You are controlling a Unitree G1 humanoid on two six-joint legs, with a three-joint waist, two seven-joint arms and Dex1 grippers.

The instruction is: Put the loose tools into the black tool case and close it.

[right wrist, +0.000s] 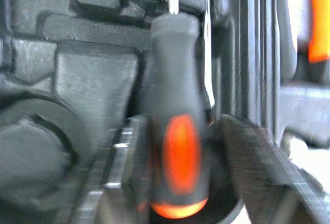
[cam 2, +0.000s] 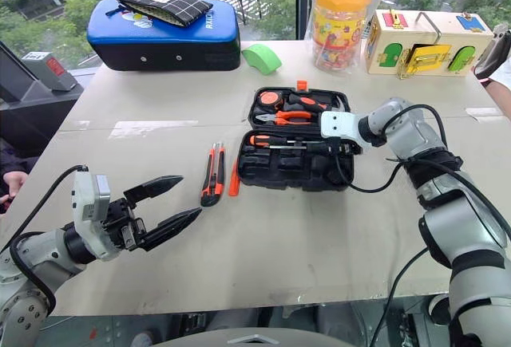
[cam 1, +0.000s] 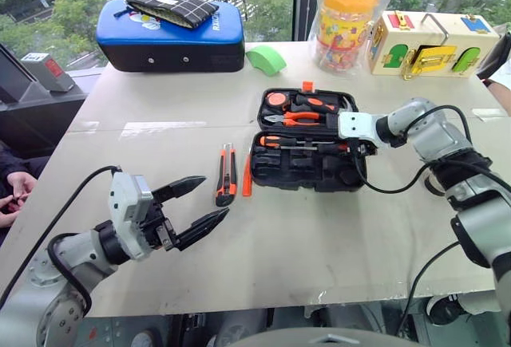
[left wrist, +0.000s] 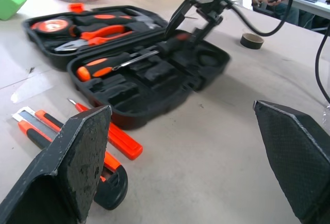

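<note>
The black tool case lies open at mid-table. My right gripper reaches down into its near half, open, its fingers straddling the handle of a black-and-orange screwdriver that lies in a recess. A second black-and-orange screwdriver rests in the case beside it. Left of the case, on the table, lie the orange-black utility knife and the thin orange-handled screwdriver. A small dark tape roll sits on the table to the right of the case. My left gripper hovers open and empty near the table's front left.
Pliers and a tape measure sit in the case's lid. At the back stand a blue case with a chequered pouch, a green object, a bagged jar and a yellow wooden box. A person's hand shows at the left.
</note>
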